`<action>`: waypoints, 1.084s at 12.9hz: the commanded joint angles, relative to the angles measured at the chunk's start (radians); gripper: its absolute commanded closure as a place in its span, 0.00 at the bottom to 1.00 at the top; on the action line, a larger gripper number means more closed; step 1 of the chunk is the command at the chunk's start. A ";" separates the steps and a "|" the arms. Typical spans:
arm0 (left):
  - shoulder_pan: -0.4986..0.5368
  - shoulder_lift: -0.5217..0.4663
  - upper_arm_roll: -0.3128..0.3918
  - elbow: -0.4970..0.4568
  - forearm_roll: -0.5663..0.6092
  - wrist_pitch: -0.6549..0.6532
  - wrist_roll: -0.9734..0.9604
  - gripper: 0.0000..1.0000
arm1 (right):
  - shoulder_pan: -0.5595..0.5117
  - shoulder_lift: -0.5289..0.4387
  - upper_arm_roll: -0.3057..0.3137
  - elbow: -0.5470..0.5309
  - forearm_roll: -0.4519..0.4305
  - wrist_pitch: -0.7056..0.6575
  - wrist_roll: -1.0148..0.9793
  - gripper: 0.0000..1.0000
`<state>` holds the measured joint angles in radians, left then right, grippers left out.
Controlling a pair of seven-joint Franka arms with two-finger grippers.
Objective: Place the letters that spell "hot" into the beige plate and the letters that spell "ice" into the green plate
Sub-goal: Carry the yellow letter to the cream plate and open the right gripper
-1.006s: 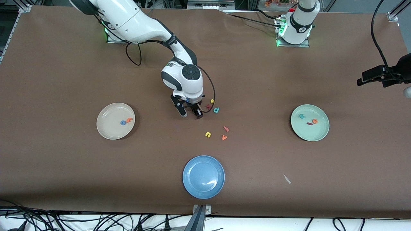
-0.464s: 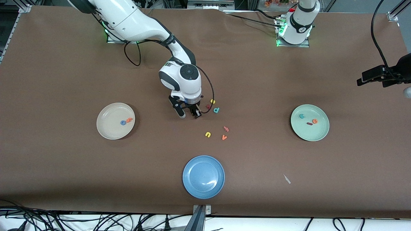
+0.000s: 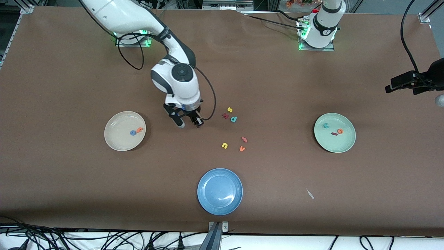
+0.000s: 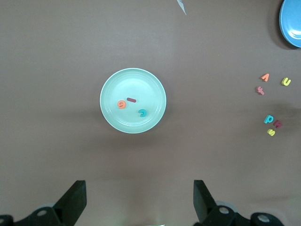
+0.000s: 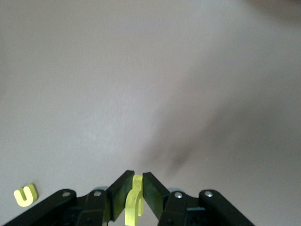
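Right wrist view: the right gripper (image 5: 135, 200) has its dark fingers (image 5: 120, 190) pinching the yellow h (image 5: 133, 201), a thin foam piece held on edge above the brown table (image 3: 277, 86), in the air between the beige plate (image 3: 116, 139) and the loose letters. That plate holds the blue o (image 3: 133, 132) and orange t (image 3: 139, 130). The green plate (image 3: 343, 144) carries the teal c (image 3: 326, 125), dark red i (image 3: 334, 133) and orange e (image 3: 340, 131). The left gripper (image 4: 140, 205) waits high over it, fingers spread wide. Cables trail along the table's edge.
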<state>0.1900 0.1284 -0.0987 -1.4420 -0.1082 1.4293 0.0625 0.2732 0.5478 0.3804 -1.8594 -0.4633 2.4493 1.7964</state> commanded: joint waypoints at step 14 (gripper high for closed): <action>-0.003 -0.004 0.007 -0.006 -0.030 -0.003 -0.006 0.00 | -0.350 -0.250 -0.130 -0.149 0.142 -0.130 -1.258 0.82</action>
<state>0.1900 0.1288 -0.0986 -1.4431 -0.1082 1.4293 0.0625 -0.0759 0.3379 0.3113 -1.9819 -0.4077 2.3220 0.7081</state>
